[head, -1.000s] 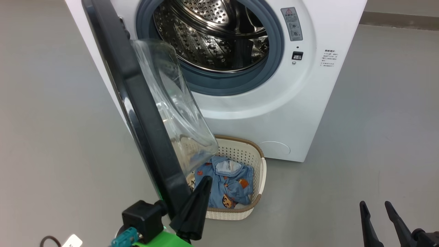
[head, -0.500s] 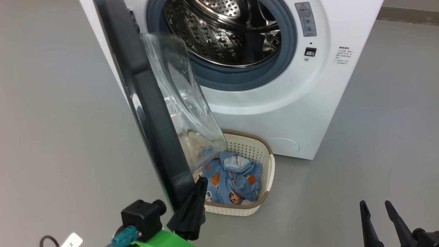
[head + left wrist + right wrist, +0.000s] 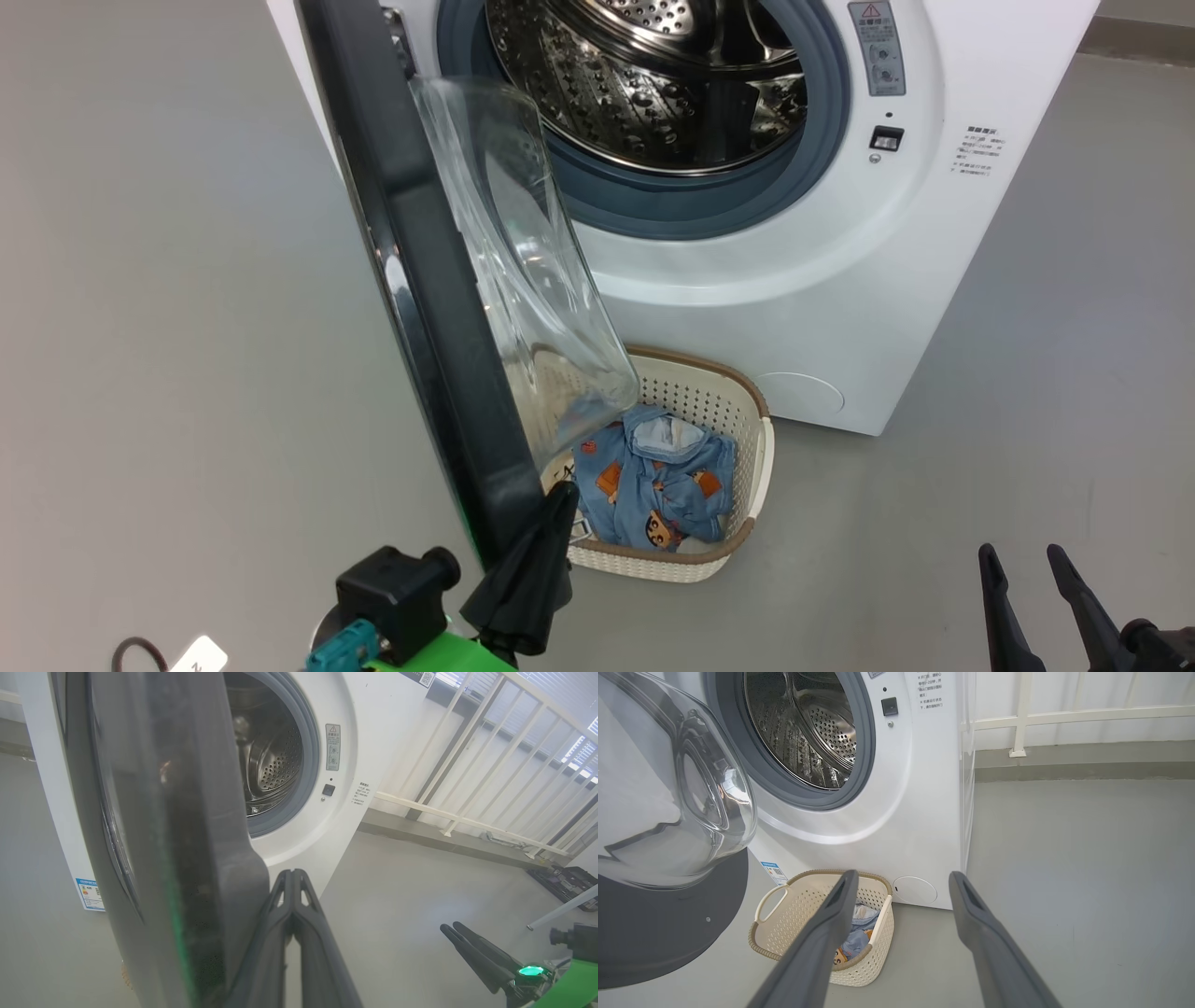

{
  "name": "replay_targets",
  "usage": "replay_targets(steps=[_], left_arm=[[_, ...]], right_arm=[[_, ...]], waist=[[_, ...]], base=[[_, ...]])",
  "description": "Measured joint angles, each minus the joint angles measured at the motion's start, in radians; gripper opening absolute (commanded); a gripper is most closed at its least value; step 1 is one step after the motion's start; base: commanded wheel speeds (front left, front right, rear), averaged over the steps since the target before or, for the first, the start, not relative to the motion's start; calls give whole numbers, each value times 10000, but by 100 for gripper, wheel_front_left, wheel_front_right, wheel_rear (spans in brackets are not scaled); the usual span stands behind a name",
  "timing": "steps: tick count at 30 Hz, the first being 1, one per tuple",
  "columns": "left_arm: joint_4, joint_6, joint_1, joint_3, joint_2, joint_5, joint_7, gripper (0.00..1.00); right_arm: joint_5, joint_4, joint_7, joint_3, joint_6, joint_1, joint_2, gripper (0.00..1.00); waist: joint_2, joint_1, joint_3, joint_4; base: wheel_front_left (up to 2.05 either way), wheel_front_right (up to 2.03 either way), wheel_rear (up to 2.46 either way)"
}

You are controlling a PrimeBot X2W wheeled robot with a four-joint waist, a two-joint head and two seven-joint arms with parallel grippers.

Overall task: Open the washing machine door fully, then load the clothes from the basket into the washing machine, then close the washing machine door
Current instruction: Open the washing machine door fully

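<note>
We are in a plain indoor space arranged as a laundry corner, more like a test room than a home. Straight ahead of the right gripper [image 3: 902, 875] a white washing machine [image 3: 920, 812] stands alone on a bare grey floor [image 3: 1064, 882], with a laundry basket [image 3: 794, 933] before it. Beyond the left gripper [image 3: 292, 873], to its right, a white railing [image 3: 467, 821] runs along bright slatted windows [image 3: 537, 732].

The smooth grey floor [image 3: 168, 327] carries the big white front-loading washing machine [image 3: 794, 308], standing upright. The small cream perforated plastic basket [image 3: 705, 397] with a brown woven-look rim rests on the floor just before the machine's lower front; contact between them cannot be determined.
</note>
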Motion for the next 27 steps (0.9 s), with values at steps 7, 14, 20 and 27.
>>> replay_targets(steps=[7,14,20,27], left_arm=[[178,77,-27,50,-90,77,-165,0],[249,192,-35,199,-75,86,-222,0],[251,368,-35,339,52,119,-236,0],[257,640,-28,807,196,188,-291,0]], right_arm=[[0,0,0,2,0,-9,0,100],[2,13,0,-2,0,-11,-19,100],[6,36,0,44,2,-88,-36,100],[4,33,0,107,0,-219,-58,100]], waist=[[0,0,69,101],[0,0,123,358],[0,0,174,748],[0,0,254,1166]], base=[[0,0,0],[0,0,0],[0,0,0],[0,0,0]])
